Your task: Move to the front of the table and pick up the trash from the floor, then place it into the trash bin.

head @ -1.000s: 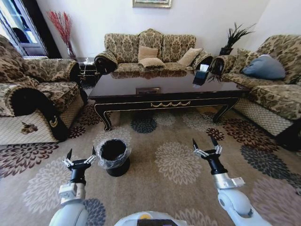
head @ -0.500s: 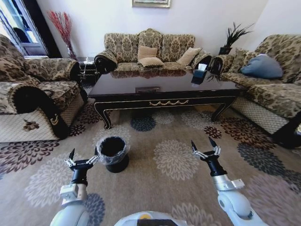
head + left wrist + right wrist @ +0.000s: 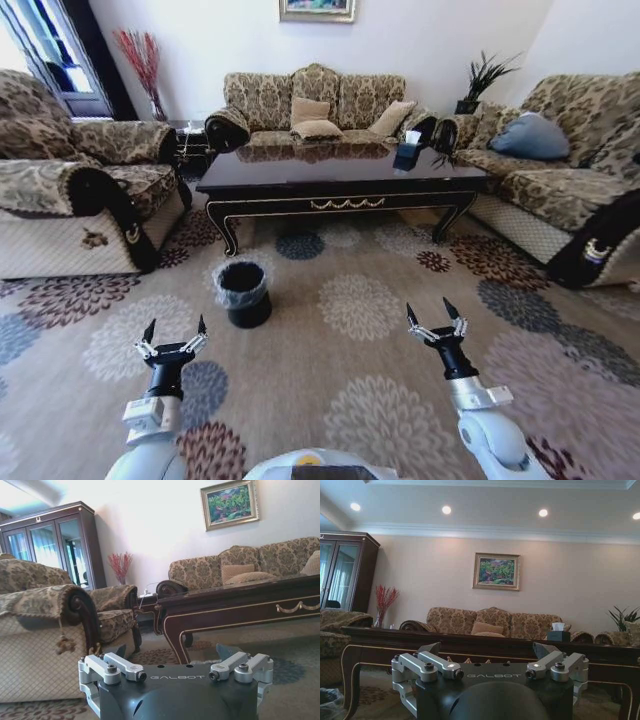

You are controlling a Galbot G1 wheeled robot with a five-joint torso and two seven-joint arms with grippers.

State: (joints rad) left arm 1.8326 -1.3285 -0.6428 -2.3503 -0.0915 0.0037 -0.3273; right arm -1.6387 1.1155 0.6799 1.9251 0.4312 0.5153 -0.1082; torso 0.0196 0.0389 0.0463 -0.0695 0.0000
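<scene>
Compared with a second ago, the whole head view has drawn back: the table (image 3: pixel 340 178) and the trash bin (image 3: pixel 243 292) now sit farther up the picture and look smaller, and more of the flowered carpet (image 3: pixel 370 380) lies between them and the robot. Both arms stay raised low in front of the body. The left gripper (image 3: pixel 172 336) hangs over the carpet with its fingers spread wide and nothing between them, nearer than the bin and on its left. The right gripper (image 3: pixel 432 317) is likewise spread wide and empty, well apart from the bin on its right. The bin stands on the carpet just before the table's left front leg. No trash can be made out on the floor.
</scene>
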